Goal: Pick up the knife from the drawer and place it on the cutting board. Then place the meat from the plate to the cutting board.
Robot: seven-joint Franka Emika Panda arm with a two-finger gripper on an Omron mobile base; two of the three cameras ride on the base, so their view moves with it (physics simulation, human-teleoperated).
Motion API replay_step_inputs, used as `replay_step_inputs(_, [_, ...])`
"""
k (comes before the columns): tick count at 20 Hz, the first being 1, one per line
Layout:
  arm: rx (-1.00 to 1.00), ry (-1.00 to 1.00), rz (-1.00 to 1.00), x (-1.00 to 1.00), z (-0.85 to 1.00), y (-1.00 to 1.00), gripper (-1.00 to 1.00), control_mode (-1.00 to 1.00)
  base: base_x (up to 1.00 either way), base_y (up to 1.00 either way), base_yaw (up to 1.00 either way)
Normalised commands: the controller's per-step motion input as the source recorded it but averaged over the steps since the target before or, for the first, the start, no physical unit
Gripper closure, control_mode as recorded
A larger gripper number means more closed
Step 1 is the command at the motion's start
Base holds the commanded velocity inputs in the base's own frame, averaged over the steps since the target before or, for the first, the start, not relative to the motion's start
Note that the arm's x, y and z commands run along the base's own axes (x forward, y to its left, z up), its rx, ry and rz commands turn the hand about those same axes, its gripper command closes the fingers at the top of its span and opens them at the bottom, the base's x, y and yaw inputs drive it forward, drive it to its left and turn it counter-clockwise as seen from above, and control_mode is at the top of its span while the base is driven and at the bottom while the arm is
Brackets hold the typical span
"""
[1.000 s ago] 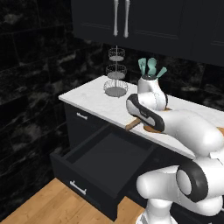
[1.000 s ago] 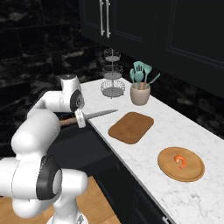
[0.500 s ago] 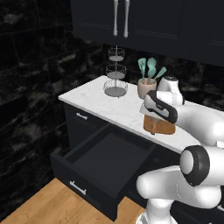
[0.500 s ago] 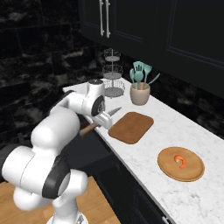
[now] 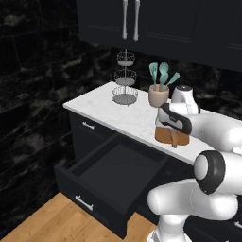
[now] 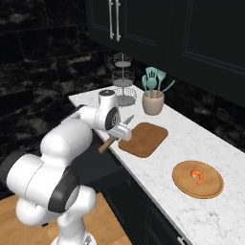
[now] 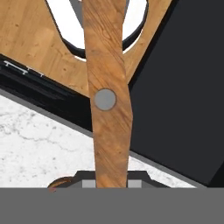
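Knife placement is being put at risk, as judged from the right base view, by the position of the tool: it is being carried at the near edge of the cutting board, with the wooden handle slanting down past the counter front and the blade tip pointing up toward the utensil crock. A release made here is being judged likely to drop the knife off the counter edge or back into the drawer, since most of its length is overhanging the board. In the left base view, the gripper is being held low over the board, beside the open drawer, and the blade is being hidden by the arm. In the hand view, the handle is being clamped between the closed jaws and is running straight up through the middle of the frame, with marble counter lying below it.
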Motion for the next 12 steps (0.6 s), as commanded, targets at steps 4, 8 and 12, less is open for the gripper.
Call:
replay_step_inputs(4, [0.00, -0.04, 0.02, 0.23, -0.09, -0.25, 1.00, -1.00, 0.00, 0.00, 0.00])
replay_step_inputs(8, [0.00, -0.02, 0.00, 0.18, -0.08, -0.30, 1.00, -1.00, 0.00, 0.00, 0.00])
replay_step_inputs(12, [0.00, 0.00, 0.00, 0.17, 0.00, -0.07, 1.00, -1.00, 0.00, 0.00, 0.00])
